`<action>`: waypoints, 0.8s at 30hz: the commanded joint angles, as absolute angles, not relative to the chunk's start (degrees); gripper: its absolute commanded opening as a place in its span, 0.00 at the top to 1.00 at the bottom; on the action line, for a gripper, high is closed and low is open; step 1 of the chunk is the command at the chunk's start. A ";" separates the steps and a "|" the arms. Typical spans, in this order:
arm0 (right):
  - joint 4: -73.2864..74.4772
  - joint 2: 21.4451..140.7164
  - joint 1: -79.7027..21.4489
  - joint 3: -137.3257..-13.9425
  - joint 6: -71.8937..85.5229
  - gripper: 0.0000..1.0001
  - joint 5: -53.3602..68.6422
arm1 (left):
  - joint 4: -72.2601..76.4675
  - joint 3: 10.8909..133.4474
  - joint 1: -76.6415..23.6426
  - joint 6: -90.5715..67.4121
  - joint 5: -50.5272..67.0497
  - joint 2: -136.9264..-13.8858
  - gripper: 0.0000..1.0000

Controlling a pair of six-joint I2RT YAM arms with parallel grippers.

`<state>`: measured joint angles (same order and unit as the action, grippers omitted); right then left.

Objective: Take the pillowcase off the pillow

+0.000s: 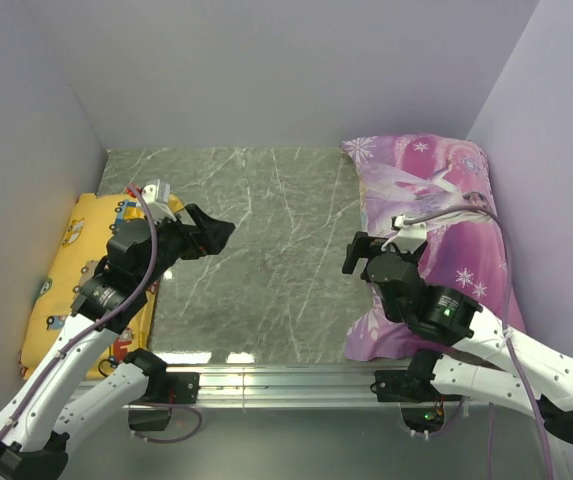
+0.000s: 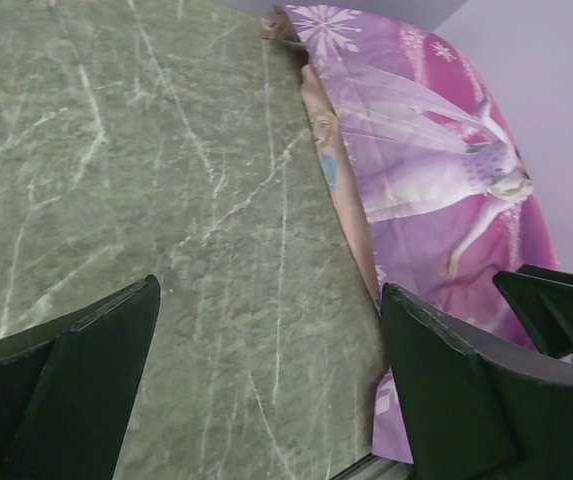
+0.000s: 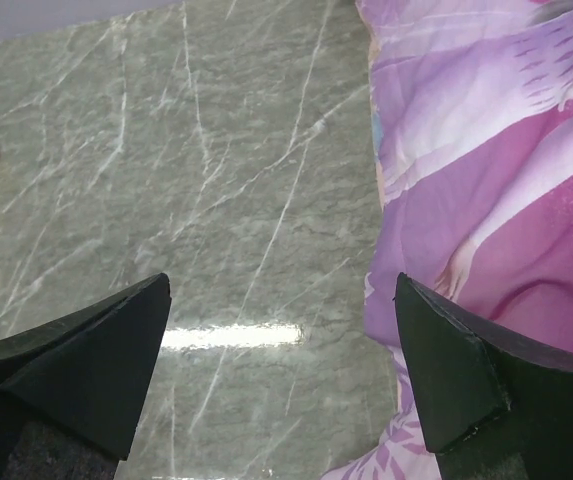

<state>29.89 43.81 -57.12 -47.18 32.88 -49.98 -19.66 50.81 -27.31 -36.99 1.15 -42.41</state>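
Note:
The pink and purple pillowcase (image 1: 436, 215), printed with snowflakes and a cartoon figure, lies full and plump along the right wall. The white pillow does not show; I take it to be hidden inside the case. My right gripper (image 1: 357, 256) is open and empty over the case's left edge, about midway along it. In the right wrist view the right gripper (image 3: 283, 282) hangs above the table with the pillowcase (image 3: 486, 150) beside its right finger. My left gripper (image 1: 216, 238) is open and empty at the left. In the left wrist view the left gripper (image 2: 269, 290) faces the pillowcase (image 2: 436, 150).
A yellow pillow with cartoon vehicles (image 1: 66, 265) lies along the left wall under my left arm. The grey marble table (image 1: 266, 250) lies between the two pillows. Lilac walls close in the back and both sides. A metal rail (image 1: 276, 378) runs along the front edge.

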 commanded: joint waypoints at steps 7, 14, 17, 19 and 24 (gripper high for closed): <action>31.56 51.13 -45.24 -55.45 25.77 0.00 -48.27 | -21.44 53.00 -27.42 -35.68 -2.90 -43.06 0.01; 29.97 65.63 -23.33 -65.64 21.71 0.00 -37.27 | -22.50 56.51 -27.42 -36.04 -1.59 -48.33 0.01; 30.67 75.91 -18.48 -72.84 20.75 0.00 -36.65 | -22.59 58.27 -27.33 -35.95 -0.53 -51.58 0.01; 32.77 84.32 -17.32 -78.55 20.22 0.00 -39.35 | -22.67 59.06 -27.33 -35.51 0.61 -53.35 0.01; 35.77 97.19 -15.38 -84.81 19.69 0.00 -42.35 | -22.85 59.50 -27.33 -34.46 2.11 -55.98 0.01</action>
<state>32.23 93.43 -15.73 -83.07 21.06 -39.11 -22.72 56.62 -27.31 -36.18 0.12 -55.46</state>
